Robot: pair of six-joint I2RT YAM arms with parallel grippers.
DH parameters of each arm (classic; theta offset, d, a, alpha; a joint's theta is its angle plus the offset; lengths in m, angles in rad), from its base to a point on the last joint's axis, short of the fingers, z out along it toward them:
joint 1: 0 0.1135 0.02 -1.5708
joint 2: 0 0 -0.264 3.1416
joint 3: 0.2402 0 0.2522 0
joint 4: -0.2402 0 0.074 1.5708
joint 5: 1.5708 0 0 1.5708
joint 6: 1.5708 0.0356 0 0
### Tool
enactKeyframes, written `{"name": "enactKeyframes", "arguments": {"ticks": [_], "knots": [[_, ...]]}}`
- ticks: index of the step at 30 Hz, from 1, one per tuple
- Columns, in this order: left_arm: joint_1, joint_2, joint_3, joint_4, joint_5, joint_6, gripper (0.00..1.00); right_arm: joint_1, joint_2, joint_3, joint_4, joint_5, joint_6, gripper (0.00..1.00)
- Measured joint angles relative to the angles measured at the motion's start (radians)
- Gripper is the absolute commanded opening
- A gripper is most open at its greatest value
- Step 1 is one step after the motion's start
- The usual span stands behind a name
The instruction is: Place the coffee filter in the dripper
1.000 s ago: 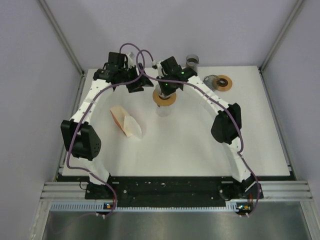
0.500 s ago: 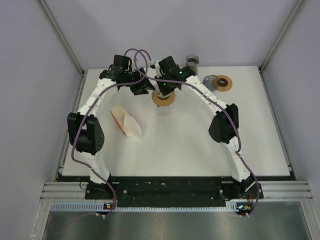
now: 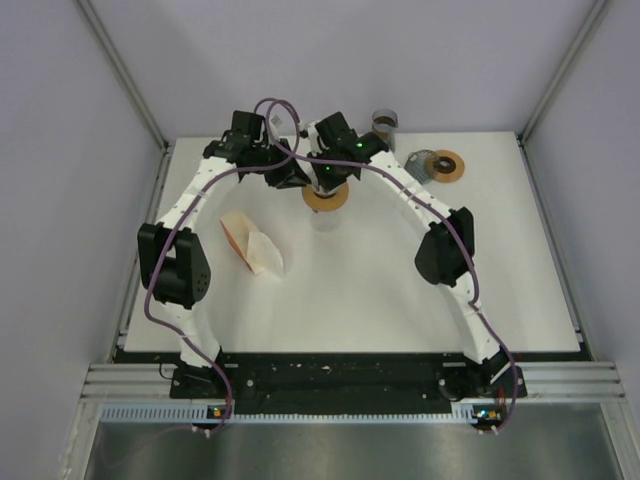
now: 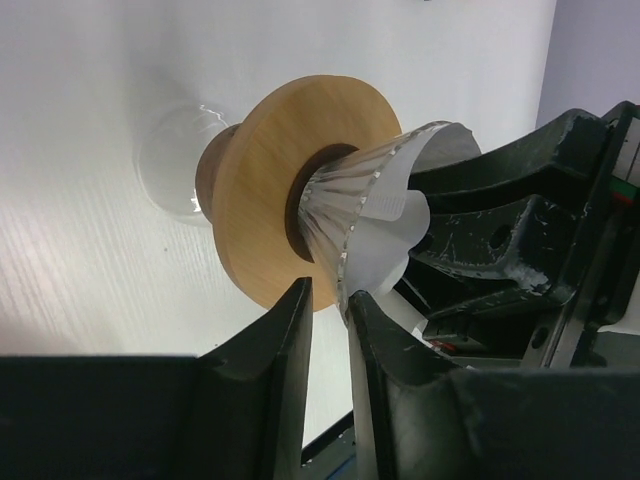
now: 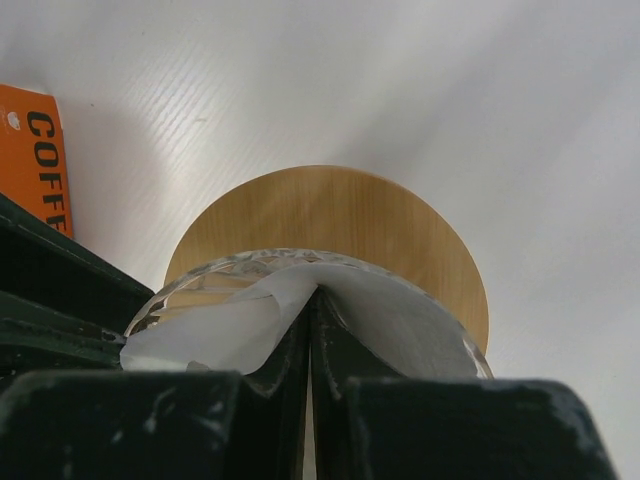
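Observation:
The glass dripper (image 3: 327, 198) with its wooden collar stands on a glass vessel at the back middle of the table. The white coffee filter (image 5: 400, 320) sits in the dripper's cone (image 5: 330, 210). My right gripper (image 5: 312, 300) reaches down into the cone and is shut, with the filter's paper folded over its tips. It is above the dripper in the top view (image 3: 330, 176). My left gripper (image 4: 328, 295) is just left of the dripper (image 4: 270, 170), its jaws a narrow gap apart with nothing between them. Its right finger (image 4: 365, 315) is at the rim beside the filter (image 4: 390, 200).
An orange and white pack of filters (image 3: 250, 245) lies on the table to the left of the dripper, and its orange edge (image 5: 30, 150) shows in the right wrist view. A second wooden ring (image 3: 447, 165) and a grey cup (image 3: 384, 123) stand at the back right.
My left arm has come down slightly, keeping its gripper at the dripper's left side. The right gripper has stayed over the dripper.

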Motion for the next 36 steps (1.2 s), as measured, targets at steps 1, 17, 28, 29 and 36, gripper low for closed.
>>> {"name": "enactKeyframes", "arguments": {"ticks": [1, 17, 28, 29, 36], "knots": [[-0.001, 0.000, 0.000, 0.001, 0.002, 0.000, 0.22, 0.000, 0.000, 0.005, -0.003, -0.001, 0.000, 0.00], [-0.003, -0.017, -0.004, 0.014, -0.054, 0.033, 0.19, 0.000, -0.070, 0.008, 0.037, 0.044, -0.045, 0.16], [-0.002, -0.024, -0.008, 0.013, -0.085, 0.065, 0.39, -0.003, -0.185, -0.011, 0.095, 0.048, -0.055, 0.21], [-0.002, -0.024, -0.008, 0.013, -0.085, 0.068, 0.40, -0.003, -0.203, -0.022, 0.102, 0.047, -0.054, 0.23], [-0.002, -0.024, 0.008, -0.006, -0.084, 0.090, 0.56, -0.046, -0.312, -0.098, 0.165, 0.056, -0.014, 0.35]]}}
